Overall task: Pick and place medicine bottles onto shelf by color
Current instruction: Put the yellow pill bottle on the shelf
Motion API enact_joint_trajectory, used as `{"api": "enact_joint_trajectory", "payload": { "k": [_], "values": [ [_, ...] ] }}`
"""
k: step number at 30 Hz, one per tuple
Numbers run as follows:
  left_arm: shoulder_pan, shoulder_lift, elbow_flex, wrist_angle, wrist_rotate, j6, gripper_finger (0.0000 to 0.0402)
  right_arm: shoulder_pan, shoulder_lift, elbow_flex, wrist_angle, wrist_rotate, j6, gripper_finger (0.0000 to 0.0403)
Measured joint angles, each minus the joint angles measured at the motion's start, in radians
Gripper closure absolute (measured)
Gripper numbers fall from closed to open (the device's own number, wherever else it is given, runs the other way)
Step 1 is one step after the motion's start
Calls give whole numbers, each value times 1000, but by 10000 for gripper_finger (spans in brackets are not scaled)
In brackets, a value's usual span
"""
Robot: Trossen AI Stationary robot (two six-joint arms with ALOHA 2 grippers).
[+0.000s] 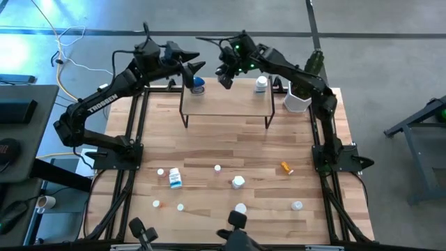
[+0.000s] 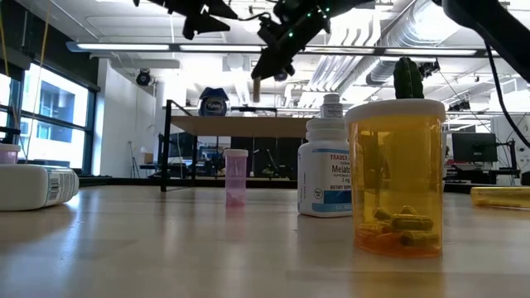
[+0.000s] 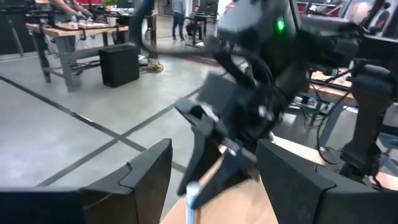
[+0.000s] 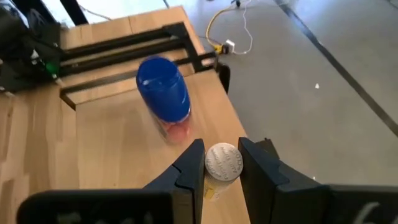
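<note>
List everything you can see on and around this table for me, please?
Table: one, pale wood planks, under everything.
Shelf: one, light wood top on black legs, at the table's far end.
Blue-lidded jar: one, on the shelf's left end.
White bottle: one, on the shelf's right end.
Loose bottles: about nine, mostly white, scattered on the table's near half.
Orange bottle: one of those, lying towards the right.
Plant pot: one, white with a green plant, right of the shelf.
Right gripper: dark, above the shelf, shut on a white-capped vial.
Left gripper: dark, open, above the shelf's left end.
</note>
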Motion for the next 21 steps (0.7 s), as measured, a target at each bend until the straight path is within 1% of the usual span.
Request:
{"api": "enact_joint_trajectory", "payload": {
  "k": [7, 14, 21],
  "values": [
    [2, 0, 0, -2, -2, 43, 179, 7, 51, 0, 10, 1, 5, 338],
    [2, 0, 0, -4, -2, 44, 179, 9, 103, 0, 18, 3, 5, 338],
    [2, 0, 0, -5, -2, 63, 179, 10, 110, 0, 18, 3, -17, 338]
  ]
}}
